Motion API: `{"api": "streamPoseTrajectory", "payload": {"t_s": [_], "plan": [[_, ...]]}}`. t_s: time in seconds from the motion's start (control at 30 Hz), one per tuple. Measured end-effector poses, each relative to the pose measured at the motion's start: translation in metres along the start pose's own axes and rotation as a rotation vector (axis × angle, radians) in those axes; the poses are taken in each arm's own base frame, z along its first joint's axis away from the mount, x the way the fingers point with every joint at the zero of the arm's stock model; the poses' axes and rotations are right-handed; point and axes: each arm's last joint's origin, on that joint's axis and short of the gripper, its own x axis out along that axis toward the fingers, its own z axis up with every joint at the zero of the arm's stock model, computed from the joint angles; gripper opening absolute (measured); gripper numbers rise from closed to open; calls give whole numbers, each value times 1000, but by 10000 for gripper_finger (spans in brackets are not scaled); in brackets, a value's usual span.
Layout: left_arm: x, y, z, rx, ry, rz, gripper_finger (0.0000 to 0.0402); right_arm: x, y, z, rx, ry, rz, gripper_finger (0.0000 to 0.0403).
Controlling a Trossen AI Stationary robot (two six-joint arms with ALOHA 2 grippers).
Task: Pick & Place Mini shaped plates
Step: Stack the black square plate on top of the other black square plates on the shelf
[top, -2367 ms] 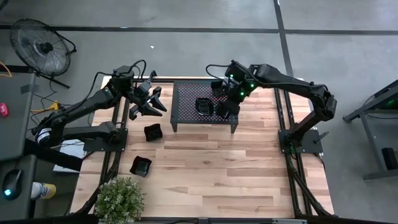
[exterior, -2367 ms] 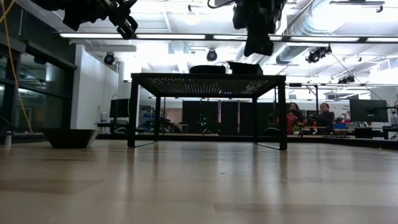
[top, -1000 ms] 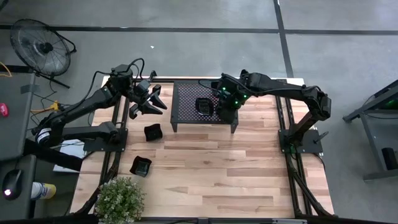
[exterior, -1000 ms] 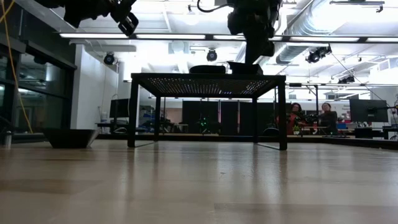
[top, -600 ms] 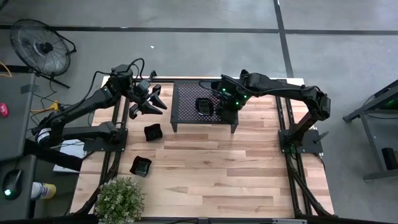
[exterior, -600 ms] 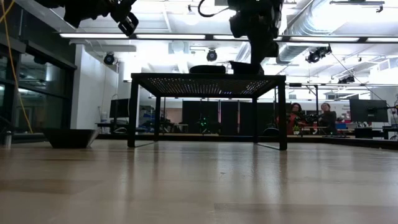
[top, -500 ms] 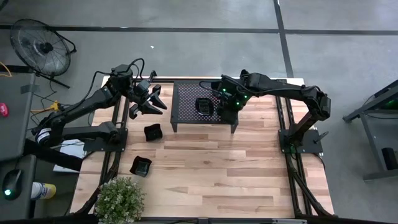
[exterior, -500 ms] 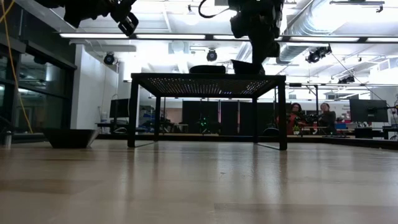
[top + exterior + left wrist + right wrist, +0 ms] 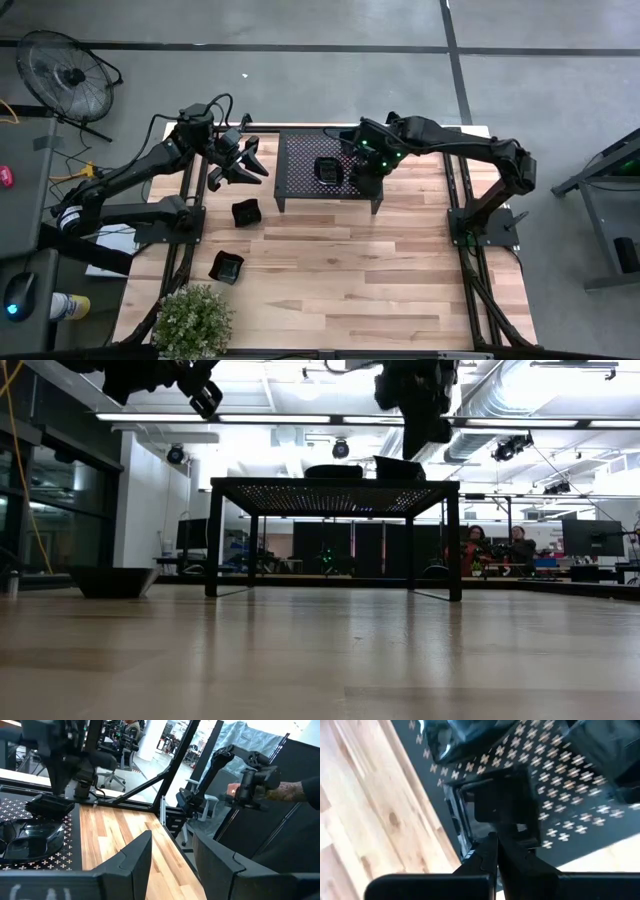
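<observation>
Seen from overhead, a wooden table (image 9: 330,280) carries a black perforated rack (image 9: 300,175) toward its far edge, at about twelve o'clock from the table's centre. Three mini plates sit on the rack: a round wavy-rimmed plate (image 9: 327,171) near its middle, lying flat with its hollow facing up, a square plate (image 9: 362,179) at the rack's three-o'clock end, also flat, directly beneath the right arm, and a third toward the rack's far edge, partly hidden by the arm. Neither of the first two shows a long axis; the square one lies with its sides roughly parallel to the rack's edges. From table height the square plate (image 9: 399,467) rests on the rack top, with the right gripper (image 9: 432,428) just above it and clear of it, its fingers pressed together on nothing. The right wrist camera shows the shut fingers (image 9: 490,851) pointing down at the square plate (image 9: 502,805) on the cross-punched surface. Two more plates lie on the bare wood at roughly nine o'clock: one square plate (image 9: 245,211) just off the rack's near left leg, turned slightly askew to the table edges, and another (image 9: 226,266) nearer the front beside a potted plant (image 9: 190,320), likewise askew. The left gripper (image 9: 247,164) hangs in the air at the rack's nine-o'clock side, jaws parted and empty, aimed toward the rack. Its wrist camera looks past its own fingers (image 9: 137,857) across the rack at the wavy plate (image 9: 30,837).
</observation>
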Motion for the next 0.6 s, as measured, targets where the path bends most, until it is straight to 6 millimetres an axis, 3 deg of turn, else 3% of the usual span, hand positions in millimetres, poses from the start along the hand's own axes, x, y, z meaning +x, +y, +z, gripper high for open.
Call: {"api": "streamPoseTrajectory", "payload": {"t_s": [0.2, 0.6], "plan": [[0, 0, 0, 1, 0, -1, 142, -20, -1, -11, 51, -18, -18, 0], [0, 0, 0, 8, 0, -1, 142, -14, 1, -20, 92, 107, -56, 0]]}}
